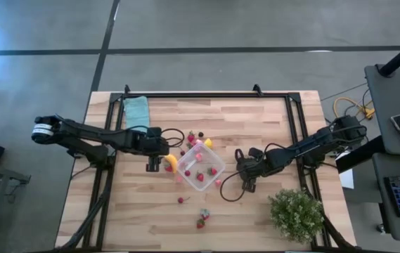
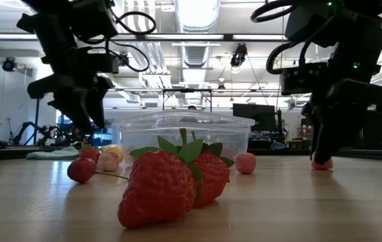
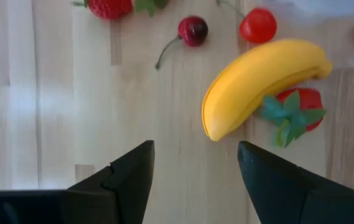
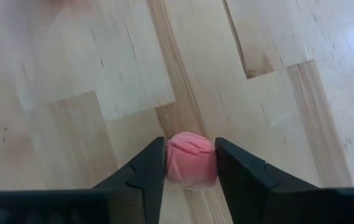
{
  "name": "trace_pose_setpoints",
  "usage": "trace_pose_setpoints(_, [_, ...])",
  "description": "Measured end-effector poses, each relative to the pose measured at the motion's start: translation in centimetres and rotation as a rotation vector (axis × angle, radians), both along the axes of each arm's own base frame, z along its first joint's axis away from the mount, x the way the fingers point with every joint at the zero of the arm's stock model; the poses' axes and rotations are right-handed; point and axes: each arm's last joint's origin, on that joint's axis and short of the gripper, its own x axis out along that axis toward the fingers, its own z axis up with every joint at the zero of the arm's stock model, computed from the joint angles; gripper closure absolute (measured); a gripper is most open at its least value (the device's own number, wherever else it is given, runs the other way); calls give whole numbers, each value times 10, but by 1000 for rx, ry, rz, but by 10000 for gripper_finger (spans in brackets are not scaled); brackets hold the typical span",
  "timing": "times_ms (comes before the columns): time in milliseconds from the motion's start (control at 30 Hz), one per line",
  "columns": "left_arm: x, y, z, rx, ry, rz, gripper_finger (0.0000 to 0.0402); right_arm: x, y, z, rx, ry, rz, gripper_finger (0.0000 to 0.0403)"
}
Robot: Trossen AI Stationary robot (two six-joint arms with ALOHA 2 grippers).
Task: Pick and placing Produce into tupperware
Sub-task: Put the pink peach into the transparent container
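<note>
Pink produce piece (image 4: 190, 158) sits clamped between the right pincer's (image 4: 190, 169) fingers.

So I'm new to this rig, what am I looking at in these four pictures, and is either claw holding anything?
Two dark robot arms work at a wooden table. One picture looks straight down from above, one looks level across the tabletop, and the other two come from a camera on each arm's wrist.

In the middle stands the clear tupperware with a few fruit pieces already inside. More lie around it: a banana, cherries, and strawberries close to the low camera. A teal cloth and a green potted plant sit at the table's edges.

The right gripper is down at the table, its fingers closed on a small pink fruit piece. The left gripper is open and empty, hovering beside the banana.
</note>
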Motion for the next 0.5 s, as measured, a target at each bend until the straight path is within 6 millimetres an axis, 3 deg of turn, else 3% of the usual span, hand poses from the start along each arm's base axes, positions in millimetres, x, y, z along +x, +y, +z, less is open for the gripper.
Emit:
trace_pose_setpoints(200, [-2,0,-1,-9,10,20,185,0,0,0,23,-5,-61,304])
trace_pose_setpoints(500, [-7,0,-10,-12,37,24,185,1,0,6,58,-17,-146,299])
